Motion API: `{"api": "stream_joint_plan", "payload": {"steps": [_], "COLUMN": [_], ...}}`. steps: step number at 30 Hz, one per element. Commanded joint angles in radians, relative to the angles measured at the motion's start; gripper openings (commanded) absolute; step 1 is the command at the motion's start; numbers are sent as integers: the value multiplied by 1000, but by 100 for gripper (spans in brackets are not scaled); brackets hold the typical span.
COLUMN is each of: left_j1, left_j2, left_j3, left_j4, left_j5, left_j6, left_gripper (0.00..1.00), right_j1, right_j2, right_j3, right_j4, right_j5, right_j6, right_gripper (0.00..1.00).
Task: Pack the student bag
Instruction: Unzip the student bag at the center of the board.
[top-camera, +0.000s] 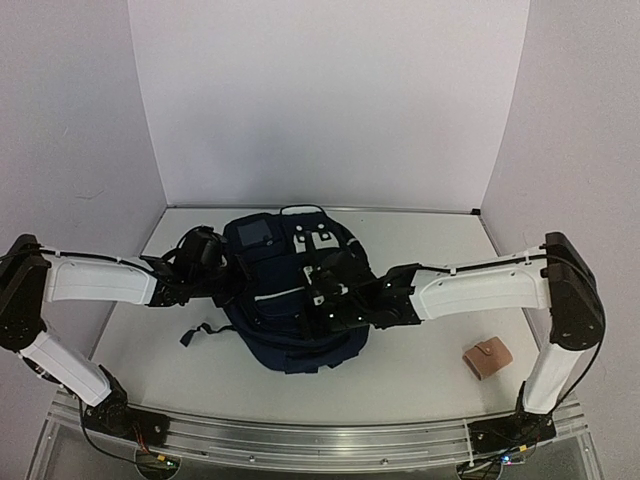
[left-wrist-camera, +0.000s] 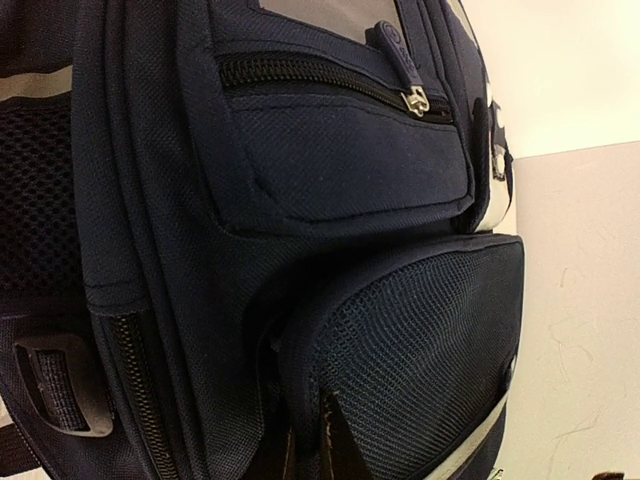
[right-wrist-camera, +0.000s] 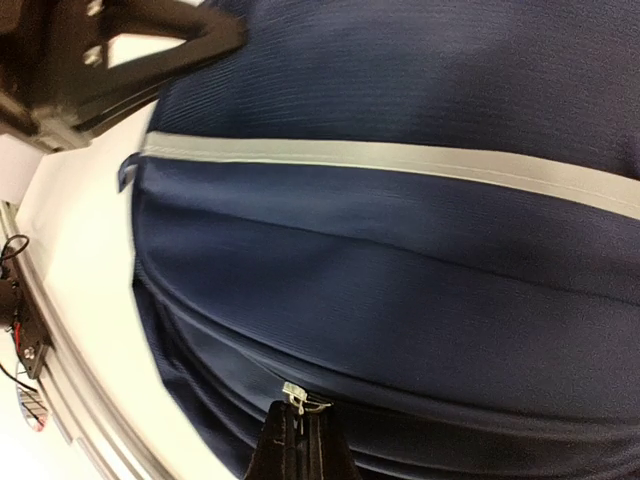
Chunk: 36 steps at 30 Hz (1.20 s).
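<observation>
The student bag (top-camera: 290, 325), a dark navy backpack with thin white stripes and white patches near its top, lies in the middle of the table. My left gripper (top-camera: 226, 277) is at the bag's left side. In the left wrist view the left gripper (left-wrist-camera: 312, 450) is shut on the dark rim of a mesh side pocket (left-wrist-camera: 430, 350). My right gripper (top-camera: 330, 300) rests on the bag from the right. In the right wrist view the right gripper (right-wrist-camera: 300, 450) is shut on a small metal zipper pull (right-wrist-camera: 301, 398) below a white stripe (right-wrist-camera: 400, 160).
A small tan wallet (top-camera: 488, 358) lies on the table right of the bag, near the right arm's base. A loose black strap (top-camera: 197, 333) trails from the bag's left. White walls close the back and sides. A metal rail (top-camera: 320, 435) runs along the near edge.
</observation>
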Motion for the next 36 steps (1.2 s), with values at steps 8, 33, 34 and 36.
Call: {"api": "stream_joint_plan", "payload": {"steps": [8,33,34,36], "left_j1": [-70,-182,-182,-182], "left_j2": [-5,74,81,94], "left_j3": [49,80,85,97], "left_j4": [124,128,136,152], "left_j5": [11,-40,-46,-55], "left_j6": [-23,-65,-66,-71], "left_gripper": [0,0,0,0], "right_j1": [81,-130,-113,-76], "right_j2": [142,-96,-103,-112], "right_j3": [165,-118,-128,-140], "right_j4": [159,29,27,25], "right_j5": [71,-37,-36,-29], "right_j6": [94,17,29,57], "right_gripper": [0,0,0,0]}}
